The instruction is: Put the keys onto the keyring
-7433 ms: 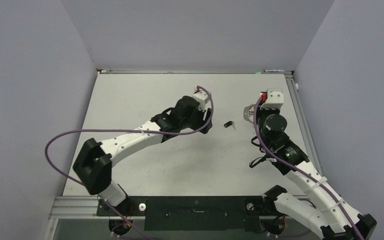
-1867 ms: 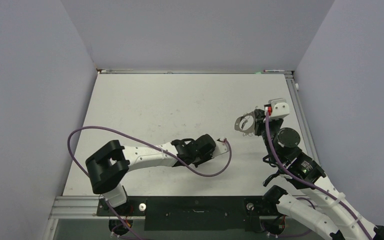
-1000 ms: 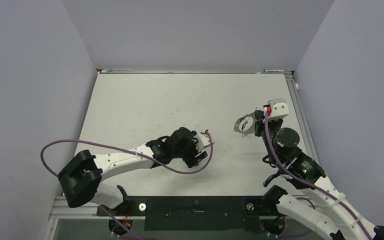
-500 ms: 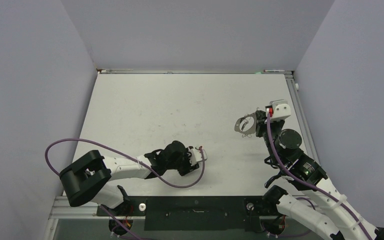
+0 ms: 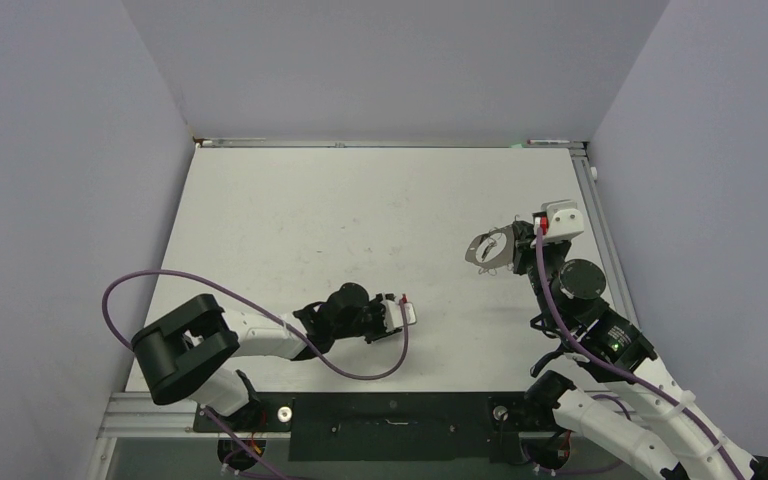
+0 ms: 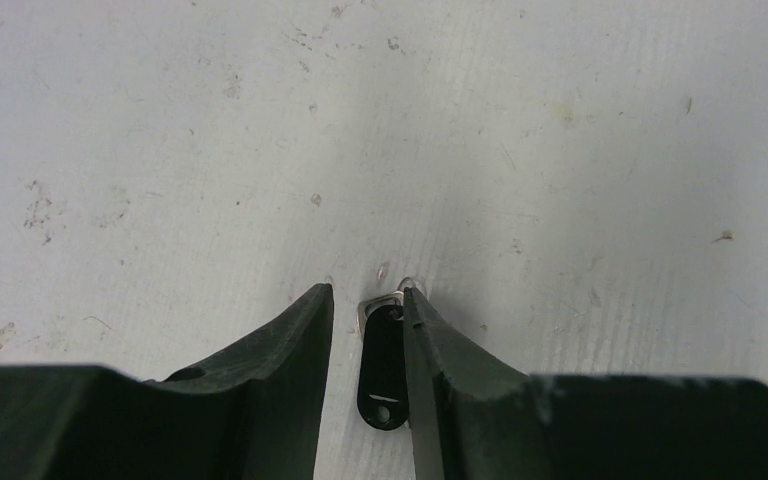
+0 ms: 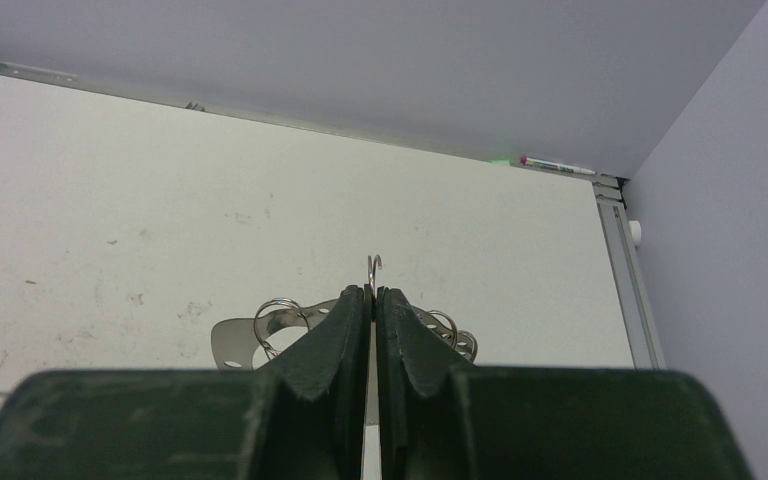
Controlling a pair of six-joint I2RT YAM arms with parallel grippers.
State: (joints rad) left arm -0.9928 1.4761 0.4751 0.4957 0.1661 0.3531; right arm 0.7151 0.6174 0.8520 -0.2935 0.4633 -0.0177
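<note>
A tiny key (image 6: 382, 365) with a black plastic head and a short silver end lies between my left gripper's fingers. It touches the right finger, with a gap to the left finger. My left gripper (image 6: 365, 300) is narrowly open, low over the near middle of the table (image 5: 385, 322). My right gripper (image 7: 372, 292) is shut on the keyring (image 7: 232, 340), a thin silvery hoop with small wire loops. A wire hook (image 7: 373, 265) sticks up past the fingertips. In the top view the keyring (image 5: 487, 248) hangs left of the right gripper (image 5: 518, 246), at the right side.
The white tabletop (image 5: 310, 220) is scuffed and enclosed by grey walls. A metal rail (image 5: 605, 240) runs along its right edge. The left arm's purple cable (image 5: 360, 372) loops over the left edge.
My left arm has folded back, bringing its gripper lower and nearer the table's front edge. The key lay on the table earlier and now sits between its fingers. The right arm barely moved.
</note>
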